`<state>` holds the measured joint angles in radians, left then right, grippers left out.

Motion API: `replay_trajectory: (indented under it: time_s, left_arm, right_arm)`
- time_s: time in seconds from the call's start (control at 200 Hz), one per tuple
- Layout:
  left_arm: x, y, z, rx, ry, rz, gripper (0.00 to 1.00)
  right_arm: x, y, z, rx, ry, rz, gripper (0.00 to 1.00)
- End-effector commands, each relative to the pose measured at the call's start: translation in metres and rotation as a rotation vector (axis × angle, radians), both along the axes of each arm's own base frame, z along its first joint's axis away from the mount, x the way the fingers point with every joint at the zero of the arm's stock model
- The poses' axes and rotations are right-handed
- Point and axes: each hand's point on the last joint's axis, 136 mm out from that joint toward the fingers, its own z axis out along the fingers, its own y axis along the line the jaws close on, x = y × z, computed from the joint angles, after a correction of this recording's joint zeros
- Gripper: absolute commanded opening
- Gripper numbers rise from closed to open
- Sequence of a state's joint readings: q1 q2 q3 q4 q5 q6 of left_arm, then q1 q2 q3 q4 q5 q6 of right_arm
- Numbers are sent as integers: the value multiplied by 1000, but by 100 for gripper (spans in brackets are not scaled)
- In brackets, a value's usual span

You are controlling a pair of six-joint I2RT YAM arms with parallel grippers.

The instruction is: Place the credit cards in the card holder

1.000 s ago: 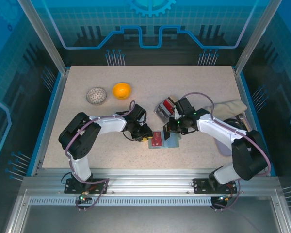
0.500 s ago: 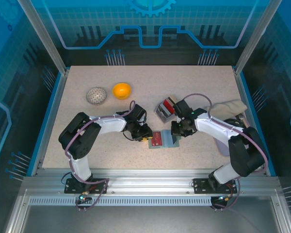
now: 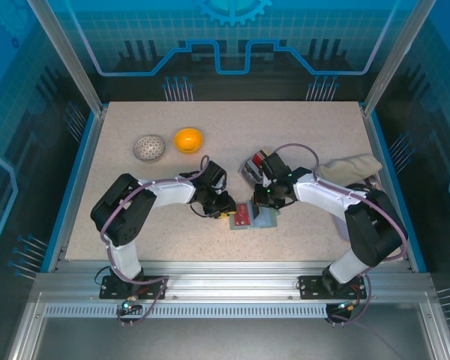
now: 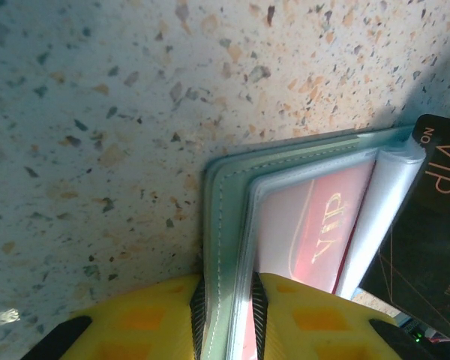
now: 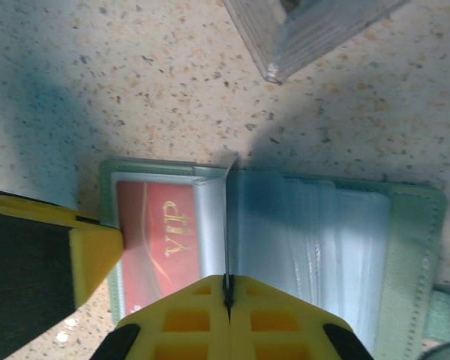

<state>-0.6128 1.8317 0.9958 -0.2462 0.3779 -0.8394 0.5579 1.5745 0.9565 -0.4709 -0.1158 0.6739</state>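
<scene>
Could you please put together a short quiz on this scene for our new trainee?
1. True or false: the red card sits inside a pocket of the card holder.
2. What does the right hand grip? A) a black card B) the red card C) nothing
3. Fill in: the card holder's edge is clamped by the ____ hand.
Key: 1 true; 2 A; 3 the left hand.
</scene>
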Motion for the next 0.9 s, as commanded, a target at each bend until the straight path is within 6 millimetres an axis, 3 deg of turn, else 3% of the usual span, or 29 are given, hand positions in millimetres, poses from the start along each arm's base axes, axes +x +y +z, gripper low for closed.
replay_trajectory:
  time_s: [0.0, 0.3, 0.435, 0.675, 0.895]
  left_arm:
    - [-5, -3, -7, 6, 13, -1, 27]
    - [-5, -2, -8, 12, 11, 3, 27]
    - [-5, -1, -8, 15, 9, 4, 27]
    - [-5, 6, -8, 39, -5, 27, 26]
    - [-3, 17, 3, 52, -60, 76, 26]
  right_arm:
    - [-8, 22, 11, 121, 17, 35, 0]
    - [-9, 30, 5, 179, 52, 27, 0]
    - [-6, 15, 15, 132, 5, 7, 1]
    - [-15, 63, 44, 364, 37, 153, 2]
    - [-11, 61, 62, 370, -10, 127, 1]
